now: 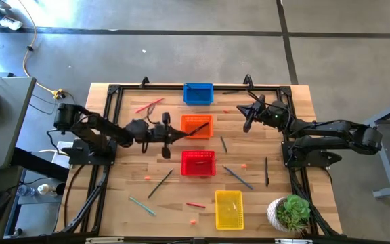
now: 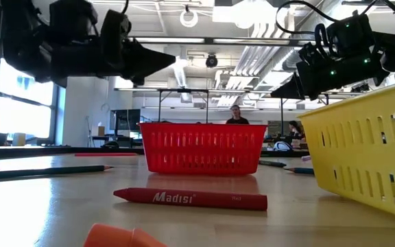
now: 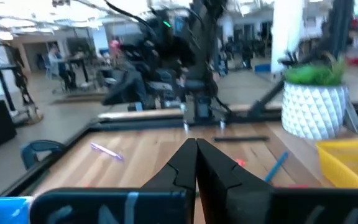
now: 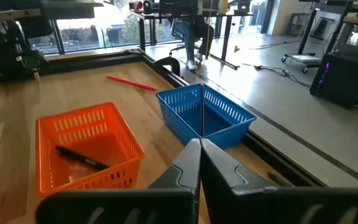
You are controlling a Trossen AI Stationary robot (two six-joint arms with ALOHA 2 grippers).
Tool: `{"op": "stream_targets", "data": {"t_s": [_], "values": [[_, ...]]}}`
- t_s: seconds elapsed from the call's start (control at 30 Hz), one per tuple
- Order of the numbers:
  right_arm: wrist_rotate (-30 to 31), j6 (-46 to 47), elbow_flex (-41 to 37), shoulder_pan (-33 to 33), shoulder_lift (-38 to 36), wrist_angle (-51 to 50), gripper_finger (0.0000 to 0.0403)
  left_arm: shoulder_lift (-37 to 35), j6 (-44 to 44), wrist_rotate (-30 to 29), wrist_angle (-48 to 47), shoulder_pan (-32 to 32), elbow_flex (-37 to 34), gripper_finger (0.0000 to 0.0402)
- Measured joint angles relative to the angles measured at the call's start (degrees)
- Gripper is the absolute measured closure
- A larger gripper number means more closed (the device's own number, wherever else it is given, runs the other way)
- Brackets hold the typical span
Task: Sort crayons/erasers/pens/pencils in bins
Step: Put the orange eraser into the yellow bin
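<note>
Four bins stand in a row down the table's middle: blue (image 1: 198, 93), orange (image 1: 197, 126), red (image 1: 198, 163) and yellow (image 1: 229, 209). A black pen (image 4: 79, 155) lies in the orange bin. Pencils, pens and crayons lie loose around them, among them a red crayon (image 2: 190, 199) and a blue pencil (image 1: 239, 177). Small orange erasers (image 1: 193, 221) dot the wood. My left gripper (image 1: 183, 135) hovers shut and level by the orange bin's near left corner, holding nothing. My right gripper (image 4: 199, 146) is shut and empty, and points at the blue bin from the right.
A potted plant (image 1: 291, 213) stands at the near right corner. A black frame (image 1: 114, 91) runs round the work area. A red pencil (image 1: 149, 105) lies far left, a black pen (image 1: 266, 171) right of the red bin. People sit in the room beyond.
</note>
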Motion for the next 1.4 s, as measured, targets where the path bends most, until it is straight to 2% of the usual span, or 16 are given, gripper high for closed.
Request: {"op": "stream_targets", "data": {"t_s": [0.2, 0.3, 0.47, 0.7, 0.8, 0.9, 1.07, 1.13, 1.27, 1.4], "values": [[1.71, 0.01, 0.0, -0.02, 0.0, 0.07, 0.0403, 0.02, -3.04, 7.89, 3.73, 4.71, -3.66, 0.0401], [0.19, 0.19, 0.0, -0.02, 0.0, 0.27, 0.0403, 0.02, -3.18, 7.72, 3.66, 5.71, -4.32, 0.0401], [-8.06, 0.17, 0.0, 0.0, 0.02, 0.51, 0.0403, 0.04, -3.06, 8.1, 4.8, 5.67, -4.26, 0.0401], [-8.47, -1.94, 0.0, 0.0, 0.02, -0.4, 0.0403, 0.04, -0.12, 8.97, 4.77, 5.73, -3.19, 0.0401], [-5.48, -2.11, 0.0, -0.02, 0.02, -3.09, 0.0403, 0.04, 0.05, 9.0, 4.83, 5.73, -2.87, 0.0401], [-2.97, -1.0, 0.0, 0.96, 0.04, -4.9, 0.0403, 0.04, 3.82, 8.93, 4.78, 6.13, -3.06, 0.0401], [4.07, -0.29, 1.44, 9.51, 0.04, -8.17, 0.0403, 0.04, 0.31, 13.06, 5.31, 8.22, -4.42, 0.0401], [8.3, 1.19, 4.19, 13.74, 0.04, -13.88, 0.0403, 0.04, -0.16, 14.38, 6.3, 9.01, -5.69, 0.0402], [16.73, 6.71, 11.73, 21.7, 0.04, -31.37, 0.0403, 0.04, -0.14, 14.36, 9.06, 9.87, -9.24, 0.0402], [20.11, 14.27, 18.79, 28.38, 0.04, -46.99, 0.0403, 0.04, 0.07, 14.31, 10.89, 9.93, -11.88, 0.0402]]}}
